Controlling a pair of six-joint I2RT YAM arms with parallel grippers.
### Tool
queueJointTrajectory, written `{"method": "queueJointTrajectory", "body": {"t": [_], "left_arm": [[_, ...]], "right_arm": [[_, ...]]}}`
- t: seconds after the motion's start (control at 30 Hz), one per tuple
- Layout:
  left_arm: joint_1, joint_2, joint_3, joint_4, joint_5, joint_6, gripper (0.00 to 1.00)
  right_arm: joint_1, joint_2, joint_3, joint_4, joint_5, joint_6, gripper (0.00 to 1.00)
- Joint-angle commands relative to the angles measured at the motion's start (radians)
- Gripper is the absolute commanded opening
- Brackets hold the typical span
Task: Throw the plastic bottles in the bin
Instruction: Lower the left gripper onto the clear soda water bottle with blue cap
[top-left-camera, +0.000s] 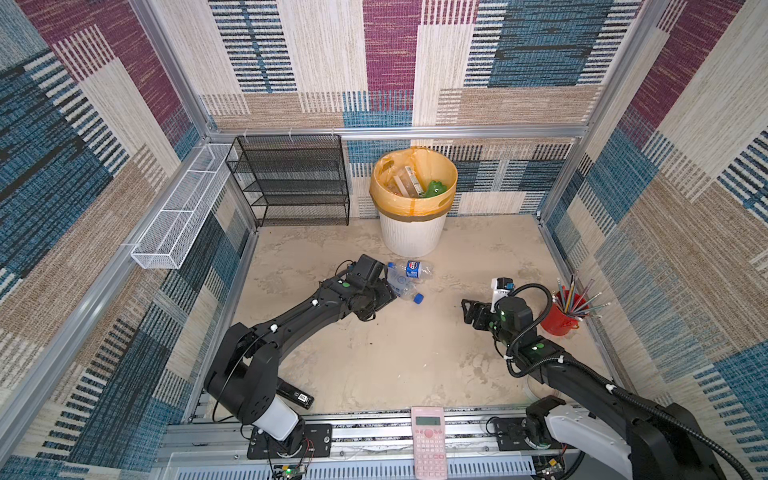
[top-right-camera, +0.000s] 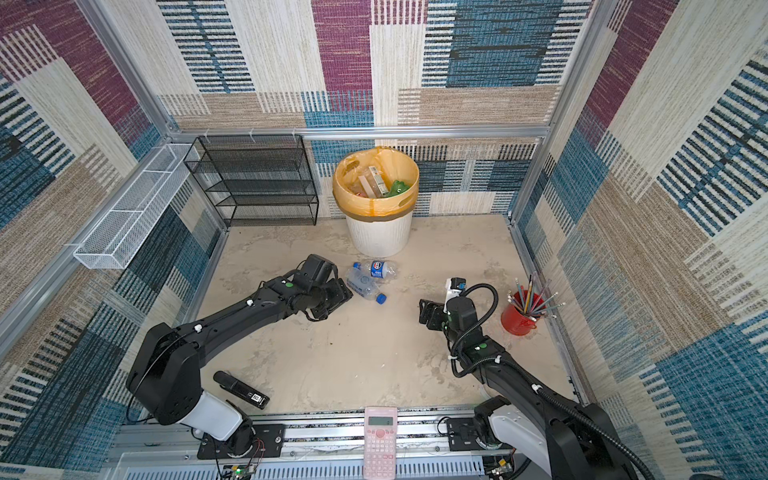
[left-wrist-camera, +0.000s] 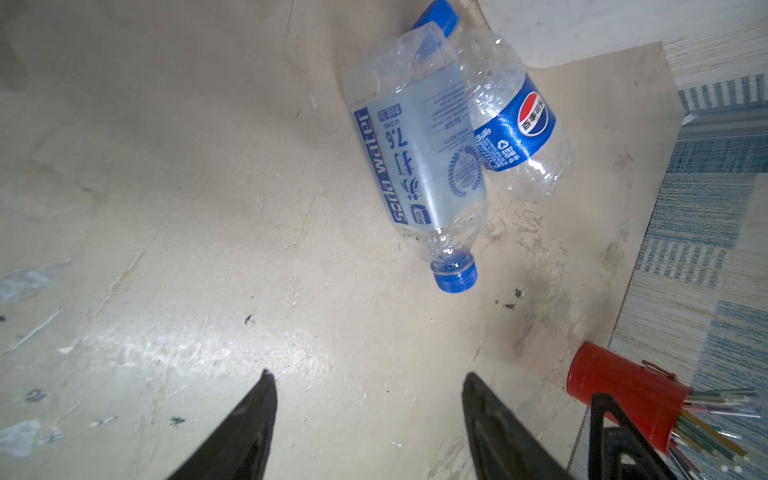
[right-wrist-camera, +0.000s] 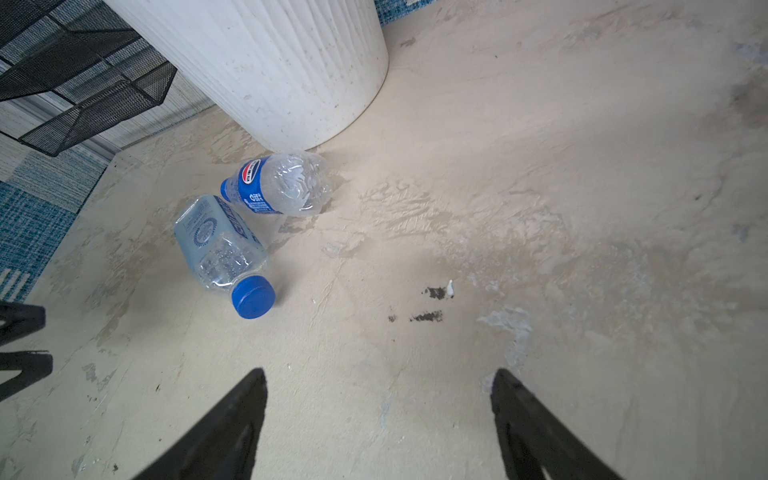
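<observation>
Two clear plastic bottles with blue caps lie touching on the table in front of the bin (top-left-camera: 411, 237). One has a pale "soda water" label (left-wrist-camera: 419, 158), the other a blue Pepsi label (left-wrist-camera: 515, 124). In a top view my left gripper (top-left-camera: 388, 293) sits low beside the soda water bottle (top-left-camera: 401, 286), open, with only bare table between its fingertips (left-wrist-camera: 266, 376). My right gripper (right-wrist-camera: 380, 372) hovers open and empty to the right, well short of both bottles. Inside the orange-lined bin lie a green bottle (top-left-camera: 434, 189) and small boxes.
A black mesh rack (top-left-camera: 291, 178) and a white wire basket (top-left-camera: 183, 212) stand at the back left. A red cup of pencils (top-left-camera: 559, 318) is close behind my right wrist. A pink calculator (top-left-camera: 429, 440) and a black device (top-left-camera: 295, 397) lie near the front edge.
</observation>
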Motion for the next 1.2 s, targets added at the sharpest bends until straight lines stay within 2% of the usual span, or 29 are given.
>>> {"method": "queueJointTrajectory", "body": {"t": [0.0, 0.23, 0.43, 0.53, 0.67, 1.17], "left_arm": [[0.001, 0.055, 0.063, -0.019, -0.023, -0.035, 0.71], [0.001, 0.177, 0.172, -0.026, -0.025, -0.083, 0.70], [0.000, 0.217, 0.230, -0.041, -0.076, -0.100, 0.78], [0.001, 0.250, 0.284, -0.076, -0.088, -0.086, 0.86], [0.000, 0.293, 0.338, -0.094, -0.095, -0.074, 0.89], [0.000, 0.456, 0.474, -0.143, -0.062, -0.083, 0.81]], "right_arm": [[-0.003, -0.017, -0.005, 0.004, -0.007, 0.002, 0.85], [-0.018, -0.052, -0.026, -0.004, -0.014, -0.008, 0.86], [-0.038, -0.094, -0.060, -0.004, -0.025, -0.007, 0.86], [-0.046, -0.104, -0.071, -0.002, -0.036, -0.008, 0.86], [-0.053, -0.126, -0.088, 0.000, -0.040, -0.004, 0.86], [-0.066, -0.161, -0.110, -0.007, -0.037, -0.012, 0.86]]}}
